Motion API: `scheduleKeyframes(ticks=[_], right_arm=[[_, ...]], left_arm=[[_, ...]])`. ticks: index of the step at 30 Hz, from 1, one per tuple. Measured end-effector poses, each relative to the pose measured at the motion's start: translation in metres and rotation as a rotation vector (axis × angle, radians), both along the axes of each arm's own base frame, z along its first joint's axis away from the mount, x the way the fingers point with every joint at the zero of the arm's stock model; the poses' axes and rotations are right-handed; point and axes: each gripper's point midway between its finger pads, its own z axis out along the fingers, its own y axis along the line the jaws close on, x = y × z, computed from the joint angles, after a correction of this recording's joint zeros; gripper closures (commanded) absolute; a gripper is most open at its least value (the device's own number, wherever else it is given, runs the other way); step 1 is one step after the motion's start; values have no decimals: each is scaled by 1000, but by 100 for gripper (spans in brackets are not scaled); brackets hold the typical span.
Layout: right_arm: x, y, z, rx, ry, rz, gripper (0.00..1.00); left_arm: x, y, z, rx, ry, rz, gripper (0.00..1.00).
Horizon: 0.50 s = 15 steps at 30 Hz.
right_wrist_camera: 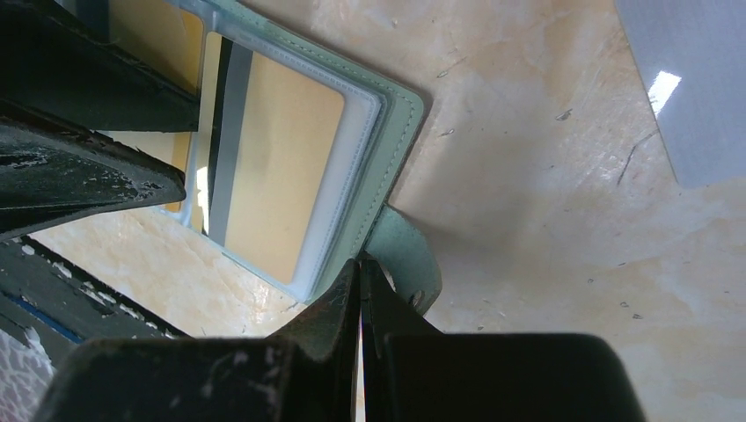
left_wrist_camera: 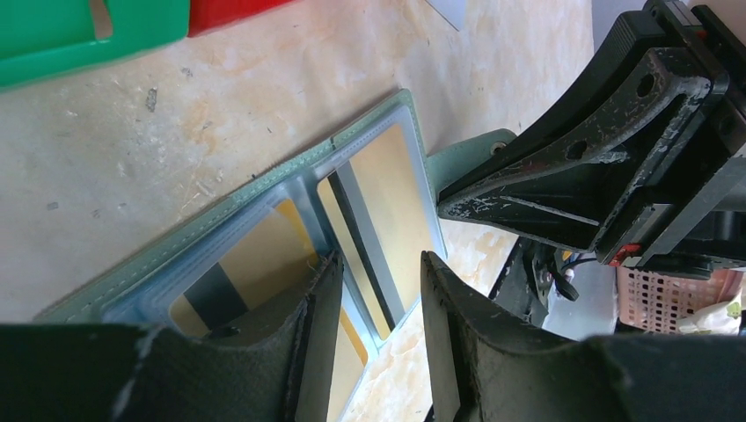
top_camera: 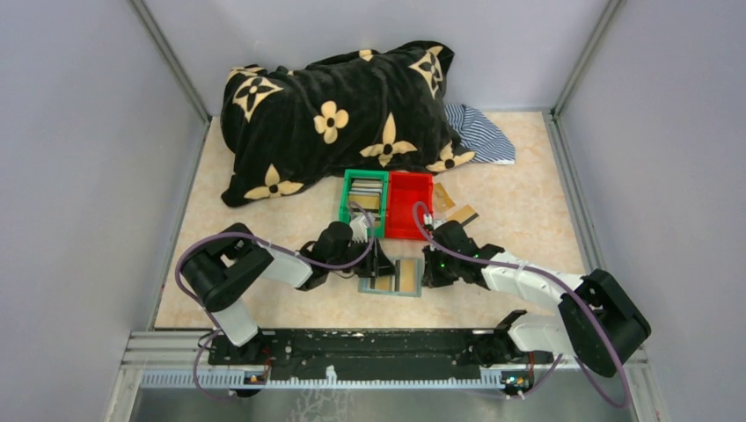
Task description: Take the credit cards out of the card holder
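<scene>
The left claw (left_wrist_camera: 378,303) hangs low over the open holder (right_wrist_camera: 403,119), its jaws standing apart with nothing clamped between them. One finger (left_wrist_camera: 312,325) is over a see-through pocket; whether it touches the plastic I cannot tell.

The right claw (right_wrist_camera: 359,277) is closed tight, with no gap between the fingers. Its tip is at the holder's outer edge, right where the tab (right_wrist_camera: 409,255) curls out. It seems to press there rather than pinch, though the contact itself is hidden.

The holder lies spread flat on the table (right_wrist_camera: 545,220) between the two claws. The gold cards (right_wrist_camera: 281,167) are in its pockets, dark stripes showing through.

Just beyond the holder the green bin (left_wrist_camera: 88,40) and the red bin (top_camera: 409,211) stand side by side, touching. More cards lie loose (top_camera: 456,209) beside the red bin. A black blanket (top_camera: 339,114) with gold flowers is heaped at the far wall.
</scene>
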Motion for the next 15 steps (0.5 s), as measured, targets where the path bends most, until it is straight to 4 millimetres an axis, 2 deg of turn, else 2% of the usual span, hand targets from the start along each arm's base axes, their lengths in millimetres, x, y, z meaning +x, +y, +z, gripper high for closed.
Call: scheduleKeyframes(ticks=[8, 15], right_arm=[[1, 0, 0, 0, -1, 1, 100], [3, 3, 0, 18, 1, 6, 100]], left_arm=[[0, -8, 0, 0, -12, -21, 55], [-2, -12, -1, -20, -16, -38, 62]])
